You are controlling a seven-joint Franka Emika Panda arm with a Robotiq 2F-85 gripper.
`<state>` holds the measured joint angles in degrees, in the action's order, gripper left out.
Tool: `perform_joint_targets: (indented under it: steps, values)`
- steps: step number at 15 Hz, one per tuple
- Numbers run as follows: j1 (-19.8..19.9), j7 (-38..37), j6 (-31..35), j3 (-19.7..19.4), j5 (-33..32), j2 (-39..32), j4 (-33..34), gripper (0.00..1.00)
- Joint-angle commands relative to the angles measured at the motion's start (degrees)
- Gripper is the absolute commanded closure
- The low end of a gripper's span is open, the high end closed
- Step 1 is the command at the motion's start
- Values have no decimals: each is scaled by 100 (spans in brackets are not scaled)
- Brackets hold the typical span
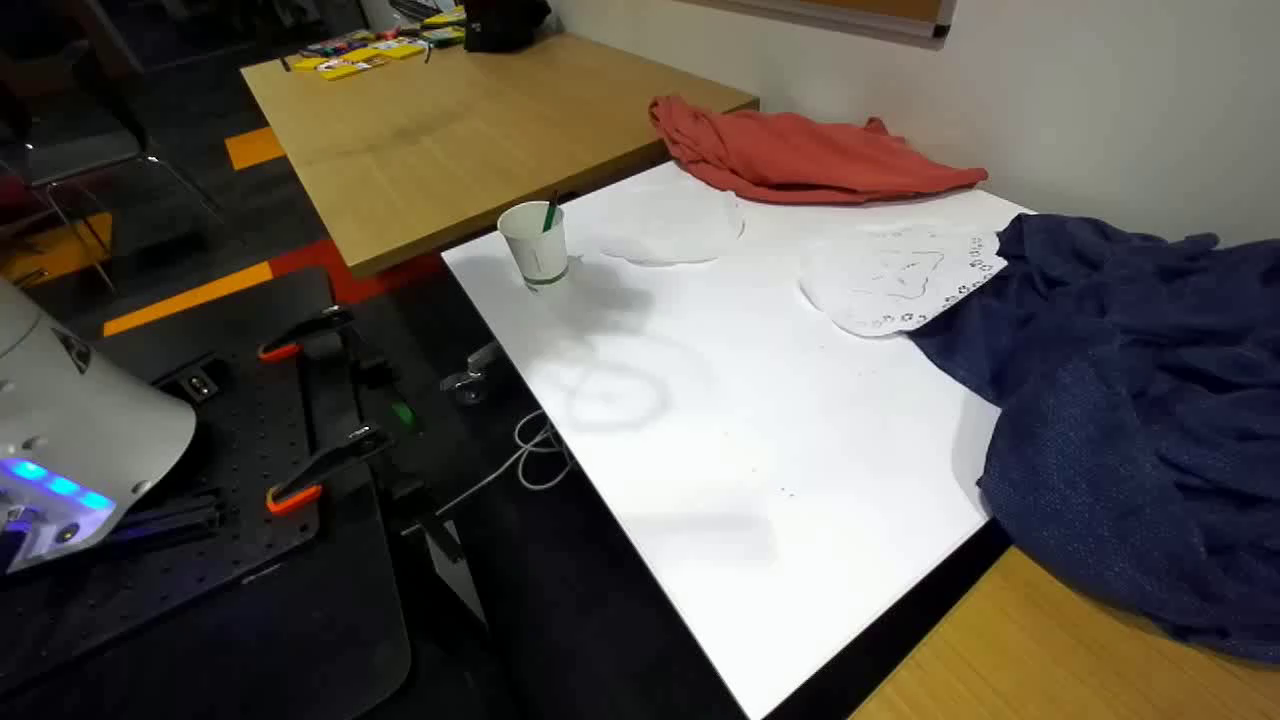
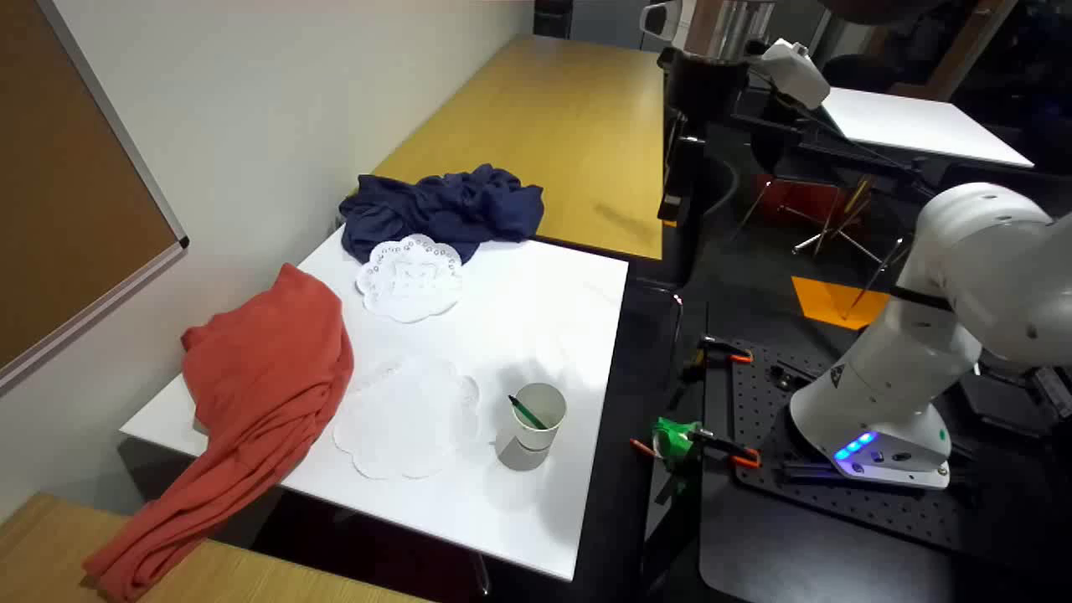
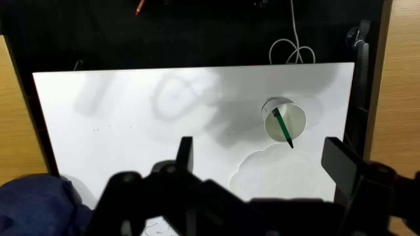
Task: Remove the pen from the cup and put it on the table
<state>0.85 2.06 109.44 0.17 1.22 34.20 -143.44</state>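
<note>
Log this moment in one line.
pen: leaning in cup | cup: upright on table | fingers: open, empty | removal: pending

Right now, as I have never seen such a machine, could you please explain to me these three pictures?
The machine is a white jointed robot arm. Two pictures come from cameras outside it; the wrist view comes from a camera on the arm, looking down past its black two-fingered end effector. This part is open, holding nothing. On the rectangular glossy white table stands a small white cylindrical cup with a thin green pen leaning inside. Flat white doilies with scalloped edges lie there too. A crumpled red cloth and a crumpled dark blue cloth lie partly on the table.
</note>
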Motion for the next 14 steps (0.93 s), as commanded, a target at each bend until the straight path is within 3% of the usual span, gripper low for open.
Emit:
perform_joint_targets:
  steps: [1,11,14]
  values:
    - [-36,-17,-13,-32,-20,-2,11,0]
    - [-36,-17,-13,-32,-20,-3,11,0]
    - [-131,427,213,-165,43,-37,-65,0]
